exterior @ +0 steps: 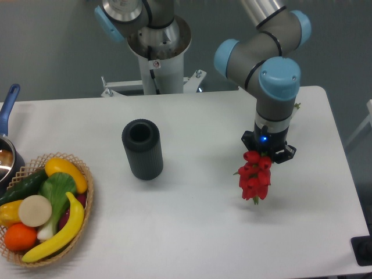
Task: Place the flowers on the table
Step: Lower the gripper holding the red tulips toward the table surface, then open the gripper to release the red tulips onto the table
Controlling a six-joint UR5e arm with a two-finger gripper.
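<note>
The flowers (254,177), a small bunch of red tulip buds with a bit of green at the lower tip, hang at the end of my arm over the right part of the white table (192,232). My gripper (259,164) points down under the black wrist flange. Its fingers are mostly hidden by the buds, and it holds the bunch just above the tabletop. A small green piece shows behind the wrist at the table's far edge (297,106). I cannot tell whether the bunch touches the table.
A black cylinder (142,149) stands upright left of centre. A round wicker basket (87,200) of toy fruit and vegetables sits at the front left. A pot with a blue handle (8,110) is at the left edge. The robot base (157,58) stands behind the table.
</note>
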